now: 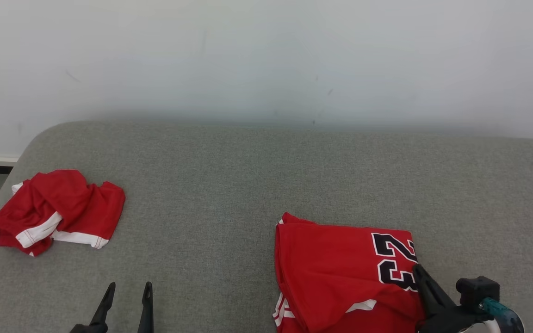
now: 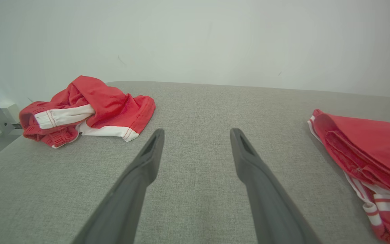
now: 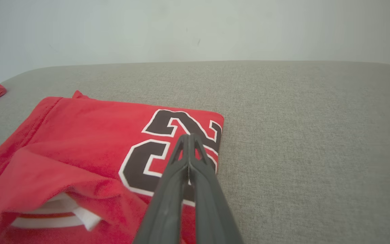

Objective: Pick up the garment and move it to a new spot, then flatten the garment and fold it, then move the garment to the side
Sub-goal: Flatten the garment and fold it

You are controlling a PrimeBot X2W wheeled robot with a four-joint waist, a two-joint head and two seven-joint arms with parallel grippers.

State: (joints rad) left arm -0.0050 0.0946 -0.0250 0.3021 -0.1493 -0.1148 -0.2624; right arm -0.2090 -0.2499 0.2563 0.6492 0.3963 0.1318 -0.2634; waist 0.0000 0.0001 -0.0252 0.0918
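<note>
guessing the step was sliding the folded jersey (image 1: 336,263), lying near right on the surface (image 1: 229,185), sideways. right fingers (image 3: 173,193) were clenched over its 23, gripping cloth or not i couldn't tell; left fingers (image 2: 146,162) released. i'd have dragged slowly.

Closed right gripper (image 3: 189,136) over red 23 jersey (image 3: 90,135)

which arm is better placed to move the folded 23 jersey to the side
Right. The right gripper is shut directly over the folded jersey, tips at its number, though a pinch of cloth can't be confirmed. The left gripper hangs open over bare cushion, well apart from it.
</note>
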